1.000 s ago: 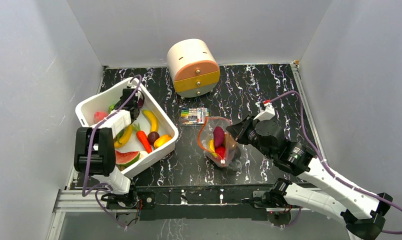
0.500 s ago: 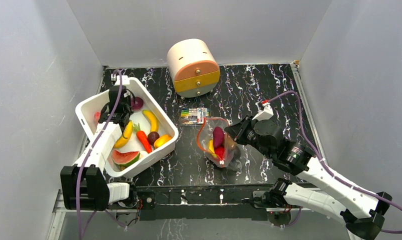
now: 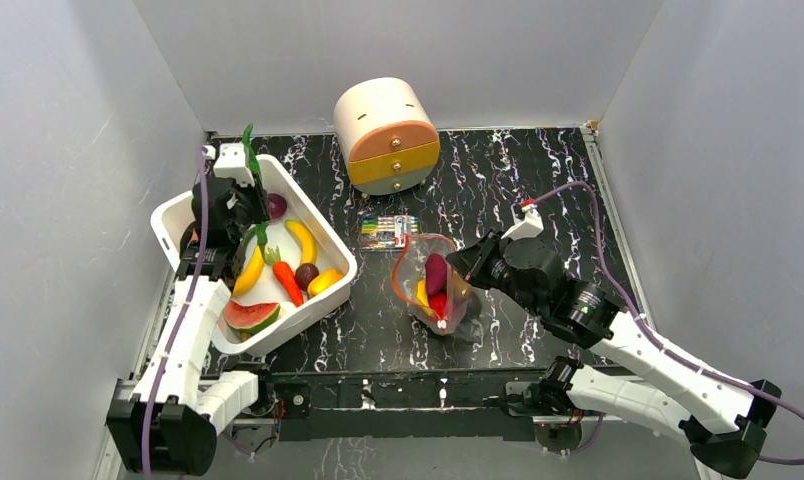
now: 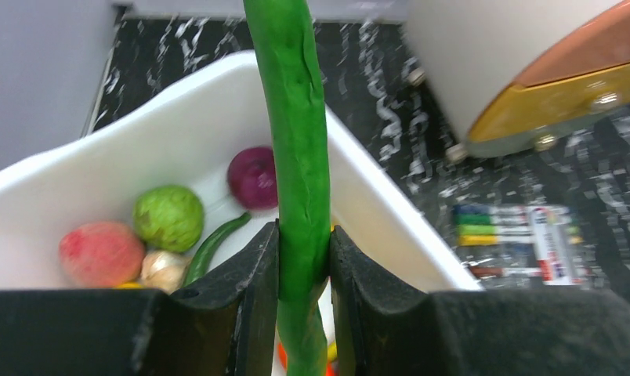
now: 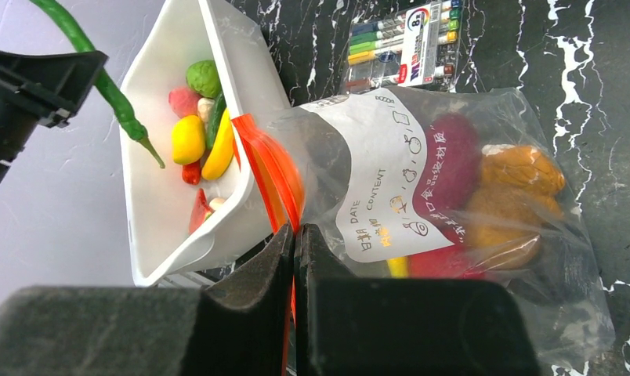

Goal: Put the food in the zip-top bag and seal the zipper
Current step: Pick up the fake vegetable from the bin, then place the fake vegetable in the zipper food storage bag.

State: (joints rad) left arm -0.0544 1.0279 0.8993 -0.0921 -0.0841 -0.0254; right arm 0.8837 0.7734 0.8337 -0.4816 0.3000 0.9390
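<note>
**Left tool**: clenched on a long green plastic toy pepper, which stands upright between the pads above the white rectangular plastic bin.
- Left wrist view, in the bin's far corner: a purple onion-like piece, a green round piece and a pink round piece.
- Top view, in the same bin: a yellow banana, an orange carrot and a watermelon slice. This view also takes in the black marbled worktop.

**Right tool**: jaws pressed together on the red-orange zipper strip of the crinkly clear zip-top bag.
- The bag stands on the worktop right of the bin, apart from it, with its mouth gaping.
- Right wrist view only: a white printed label on the bag. Through the plastic show a dark purple piece, orange-brown pieces and a red piece.

**Flat pack of coloured pens**: lies just beyond the bag.
</note>
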